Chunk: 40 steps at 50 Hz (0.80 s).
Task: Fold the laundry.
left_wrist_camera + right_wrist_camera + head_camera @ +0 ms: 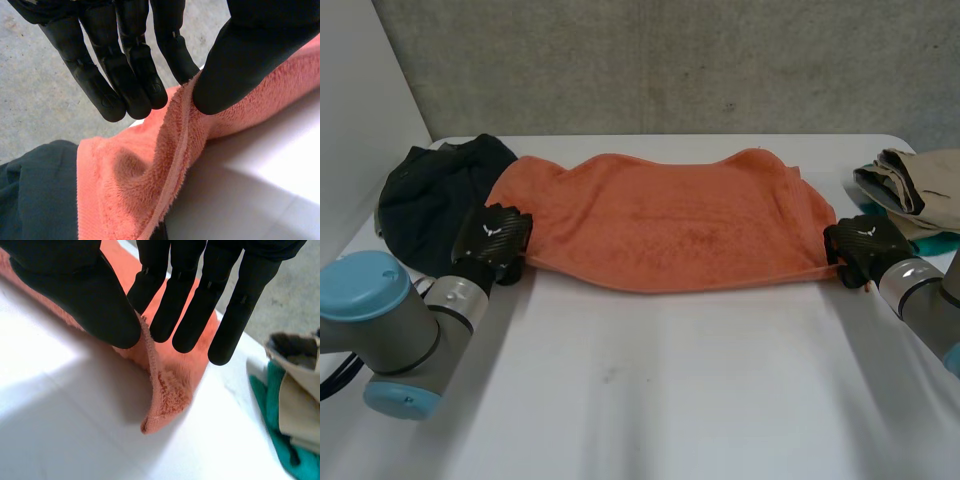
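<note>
- The step in hand looks like the first fold of the towel (670, 225). Both of its near corners are pinched, ready to go over to its far edge.
- To do it well, I would raise both hands together and level, so the near hem stays taut between them and does not sag in the middle.
- The corners should then travel toward the table's (670, 400) far edge and come down on the towel's far corners, with the pinch let go only once the hems match.
- Each pinch seems shallow, just at the hem, so a slow lift is safer than a quick one.
- The dark garment (425, 200) at the table's left edge touches the towel's left end and may drag with it. The clothes pile (920, 190) at the right edge lies apart.
- The towel lies spread flat across the far middle of the table.
- The left hand (492, 240) is at the near left corner. There the hem stands up between the thumb (240, 65) and the straight fingers (135, 75), clamped by the nearest one.
- The right hand (860, 245) is at the near right corner. Its thumb (85, 300) presses the hem against straight fingers (195, 305), and the corner tip hangs below them.
</note>
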Available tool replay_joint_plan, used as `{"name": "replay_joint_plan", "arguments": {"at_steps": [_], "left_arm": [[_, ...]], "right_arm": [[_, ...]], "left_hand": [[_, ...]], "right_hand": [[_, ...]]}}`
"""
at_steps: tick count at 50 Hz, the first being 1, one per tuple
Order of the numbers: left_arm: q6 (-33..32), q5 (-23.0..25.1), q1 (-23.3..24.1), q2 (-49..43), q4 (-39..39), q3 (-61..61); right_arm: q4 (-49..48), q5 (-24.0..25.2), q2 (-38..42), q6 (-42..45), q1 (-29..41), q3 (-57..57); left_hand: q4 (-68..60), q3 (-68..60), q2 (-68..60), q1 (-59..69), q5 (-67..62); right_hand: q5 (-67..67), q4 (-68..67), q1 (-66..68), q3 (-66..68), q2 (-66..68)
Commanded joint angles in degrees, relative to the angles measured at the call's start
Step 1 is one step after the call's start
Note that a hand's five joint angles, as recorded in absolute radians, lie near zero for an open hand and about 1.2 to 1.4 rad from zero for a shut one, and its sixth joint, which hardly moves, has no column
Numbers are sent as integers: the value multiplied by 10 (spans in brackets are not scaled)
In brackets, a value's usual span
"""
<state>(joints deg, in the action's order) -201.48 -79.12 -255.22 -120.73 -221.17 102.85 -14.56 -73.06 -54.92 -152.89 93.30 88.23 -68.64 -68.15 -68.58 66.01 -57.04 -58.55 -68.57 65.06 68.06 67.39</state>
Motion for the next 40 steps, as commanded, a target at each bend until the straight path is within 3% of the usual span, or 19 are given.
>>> {"name": "replay_joint_plan", "arguments": {"at_steps": [1,2,8,9,11,16,18,25,40], "left_arm": [[-14,-5,-8,8,18,-16],[-12,-7,-10,10,19,-19],[-7,-8,-17,9,28,-28],[-6,-7,-18,9,30,-28],[-5,-4,-19,5,36,-33],[-8,-2,-21,-14,45,-42],[-11,-3,-25,-28,50,-50],[-35,-6,-48,-57,87,-84],[-36,7,-74,-62,147,-107]], "right_arm": [[21,-55,17,8,1,-29],[21,-63,20,15,1,-32],[28,-69,39,72,-4,-52],[30,-68,41,80,-5,-54],[35,-65,46,101,-8,-60],[46,-47,33,118,-12,-54],[52,-43,19,110,-13,-46],[48,-42,5,87,-20,-34],[51,-51,6,83,-36,-49]], "left_hand": [[-114,-119,-114,140,-130],[-114,-119,-114,140,-130],[-114,-119,-114,140,-130],[-114,-119,-114,140,-130],[-114,-119,-114,140,-130],[-114,-119,-114,140,-130],[92,87,91,-65,76],[306,302,306,-280,290],[263,258,263,-237,247]], "right_hand": [[162,162,-127,-157,-151],[260,260,-225,-255,-248],[236,236,-201,-231,-224],[187,188,-152,-182,-176],[-113,-113,148,118,125],[-114,-114,149,119,126],[-114,-114,149,119,126],[-114,-114,149,119,126],[-114,-114,149,119,126]]}}
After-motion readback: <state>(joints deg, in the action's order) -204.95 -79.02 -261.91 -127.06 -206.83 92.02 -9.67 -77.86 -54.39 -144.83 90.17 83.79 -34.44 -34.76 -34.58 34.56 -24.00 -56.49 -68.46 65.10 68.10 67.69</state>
